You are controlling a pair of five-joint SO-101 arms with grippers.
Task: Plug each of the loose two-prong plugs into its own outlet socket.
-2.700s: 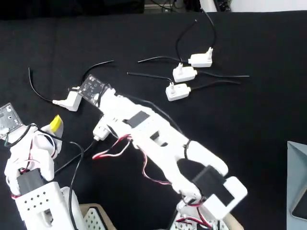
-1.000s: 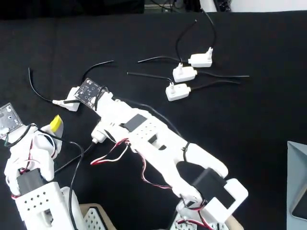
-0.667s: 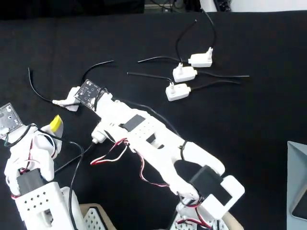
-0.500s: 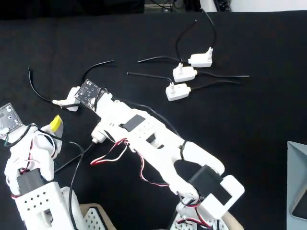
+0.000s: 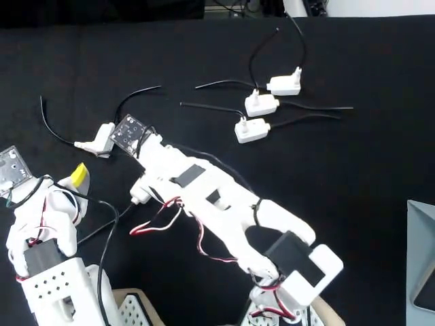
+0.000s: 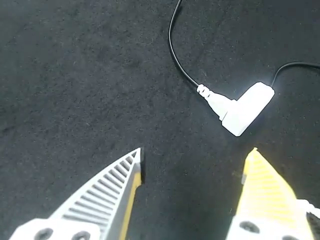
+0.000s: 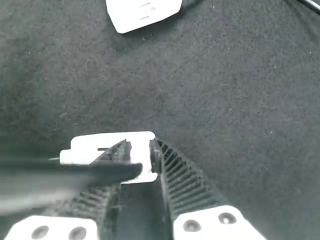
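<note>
Stretching from the near edge toward the left side of the black tabletop (image 5: pixel 353 204), the right arm ends in the right gripper (image 7: pixel 139 146). It is drawn in narrow over a white plug (image 7: pixel 90 145), its two fingers shut just above the body. A black cord (image 7: pixel 60 172) crosses in front of one finger. From above, that plug sits left of centre, about midway between the near and far edges. Another white piece (image 7: pixel 142 12) lies on the cloth just beyond the fingertips. The left gripper (image 6: pixel 196 152) is by the near left corner, spread wide, one finger pale and one yellow. Three white corded pieces (image 5: pixel 262 104) lie bunched together toward the far edge, well apart from both arms. A grey box (image 5: pixel 423 255) sits at the right edge.
</note>
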